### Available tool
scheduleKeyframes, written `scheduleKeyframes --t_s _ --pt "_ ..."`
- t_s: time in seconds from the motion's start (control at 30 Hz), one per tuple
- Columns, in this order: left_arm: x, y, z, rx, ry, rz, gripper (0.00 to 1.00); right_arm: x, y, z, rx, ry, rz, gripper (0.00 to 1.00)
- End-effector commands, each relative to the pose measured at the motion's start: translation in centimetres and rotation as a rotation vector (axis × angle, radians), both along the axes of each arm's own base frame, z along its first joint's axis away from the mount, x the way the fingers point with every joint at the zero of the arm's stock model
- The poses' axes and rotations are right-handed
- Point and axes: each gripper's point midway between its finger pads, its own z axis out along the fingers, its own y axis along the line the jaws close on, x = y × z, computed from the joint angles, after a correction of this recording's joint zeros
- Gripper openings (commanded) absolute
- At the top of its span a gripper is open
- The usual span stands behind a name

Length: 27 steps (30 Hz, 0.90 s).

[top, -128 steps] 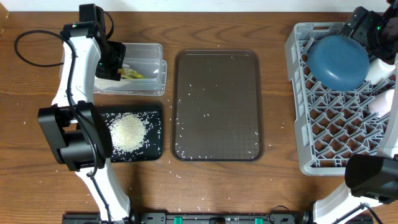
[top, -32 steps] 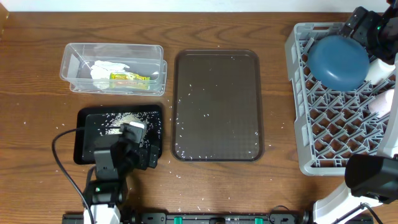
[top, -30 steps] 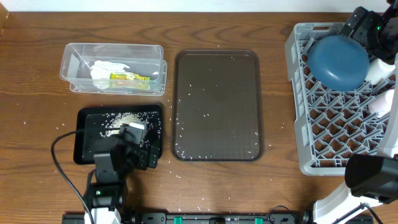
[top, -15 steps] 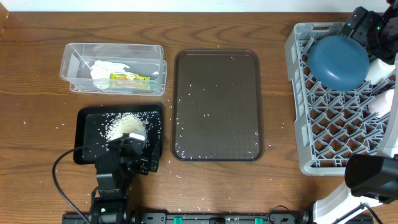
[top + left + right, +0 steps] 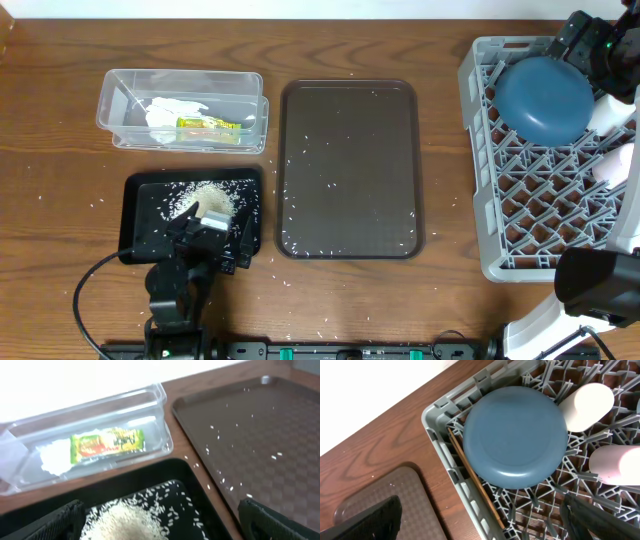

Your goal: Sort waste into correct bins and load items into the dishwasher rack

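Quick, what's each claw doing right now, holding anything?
Left claw: open, holding nothing.
Right claw: open, holding nothing.

One tub (image 5: 182,108), one black tray (image 5: 140,215) and one brown tray (image 5: 348,168) are counted on the table (image 5: 450,300), with one rack (image 5: 545,190) at its right edge. One wrapper (image 5: 210,125) and one napkin (image 5: 168,110) are seen in the tub, and one rice heap (image 5: 213,197) on the black tray. In the rack, one blue bowl (image 5: 515,435), one whitish cup (image 5: 585,407) and one pink cup (image 5: 615,465) are counted. The number of chopsticks (image 5: 470,472) cannot be told.
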Motion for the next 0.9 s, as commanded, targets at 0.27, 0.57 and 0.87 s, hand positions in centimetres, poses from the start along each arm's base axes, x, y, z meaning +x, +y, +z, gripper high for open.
scheduleKeyframes --t_s 0.27,0.57,0.87 --pt "-0.2 1.0 1.9 0.026 -0.124 0.056 1.00 -0.1 -0.1 0.3 0.002 -0.006 -0.010 0.99" --pt "-0.3 1.0 2.6 0.025 -0.154 0.056 1.00 -0.1 -0.1 0.3 0.002 -0.006 -0.010 0.99" --pt "-0.3 1.2 2.5 -0.038 -0.138 0.082 1.00 -0.1 -0.1 0.3 0.002 -0.006 -0.010 0.99"
